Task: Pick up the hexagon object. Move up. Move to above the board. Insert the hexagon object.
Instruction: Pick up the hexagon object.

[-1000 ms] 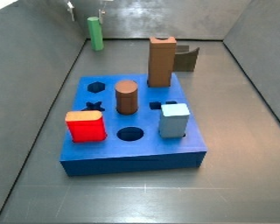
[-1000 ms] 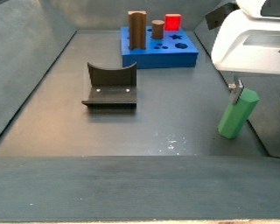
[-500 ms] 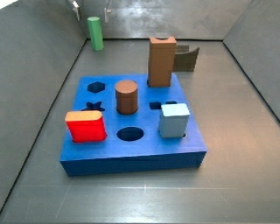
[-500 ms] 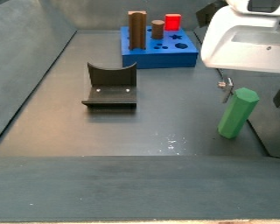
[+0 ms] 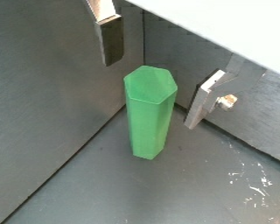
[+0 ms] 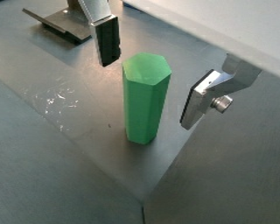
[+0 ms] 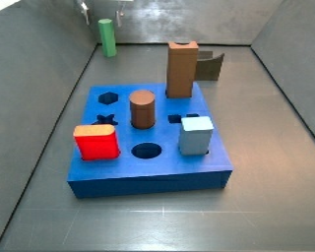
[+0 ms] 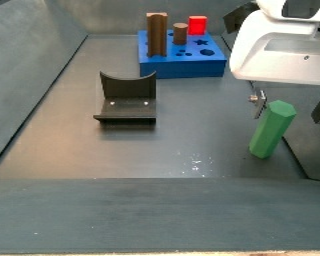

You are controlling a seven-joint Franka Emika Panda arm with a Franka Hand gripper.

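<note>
The end effector (image 5: pixel 161 72) straddles the upright hexagon object (image 5: pixel 150 114), fingers spread, ungripped.

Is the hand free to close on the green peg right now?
Probably yes. In both wrist views the hand is open, its fingers on either side of the upright peg, with nothing else between them. The near wall looks clear of the fingers.
</note>
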